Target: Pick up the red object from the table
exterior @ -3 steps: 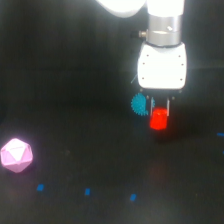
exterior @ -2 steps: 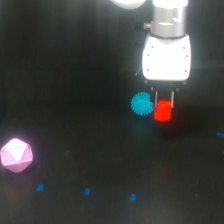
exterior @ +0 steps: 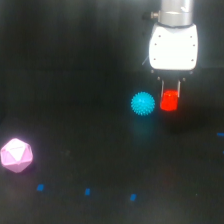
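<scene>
Where the table runs closest to the camera, its dark, nearly black matte surface carries three small blue marks in a loose row along the bottom of the exterior view, and a fourth blue fleck sits at the far edge on the exterior view's right. Just above that row, toward the exterior view's left, a pink polyhedron rests on the table, its flat facets catching the light so that it looks pale and faintly glowing; it lies well apart from everything else. Farther back and toward the exterior view's right sits a cyan spiky ball, round, with short soft-looking bristles that fuzz its outline. Just beside it, on the side toward the exterior view's right, is the red object, a small, stubby, bright red-orange cylinder with a smooth look, close to the ball but not touching it as far as I can tell. My gripper has its two thin dark fingers closed narrowly on that red cylinder, one on each side of its upper part. Above the fingers is my smooth white, boxy, rounded-cornered gripper housing, and above that the grey metallic wrist reaches the frame's top.
</scene>
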Controlling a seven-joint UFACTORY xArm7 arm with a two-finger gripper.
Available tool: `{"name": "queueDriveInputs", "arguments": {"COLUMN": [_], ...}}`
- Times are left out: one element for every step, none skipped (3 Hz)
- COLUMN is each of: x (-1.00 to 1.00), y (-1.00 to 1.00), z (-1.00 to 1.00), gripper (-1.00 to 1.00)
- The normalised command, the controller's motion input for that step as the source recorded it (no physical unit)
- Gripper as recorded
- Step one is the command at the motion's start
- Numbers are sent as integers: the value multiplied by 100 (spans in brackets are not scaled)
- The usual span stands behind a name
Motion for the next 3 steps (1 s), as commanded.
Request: {"name": "queueDriveInputs", "arguments": {"x": [-6, 6, 17], "y": [40, 59, -7], "z": [13, 100, 44], "gripper": [-92, -81, -100]}}
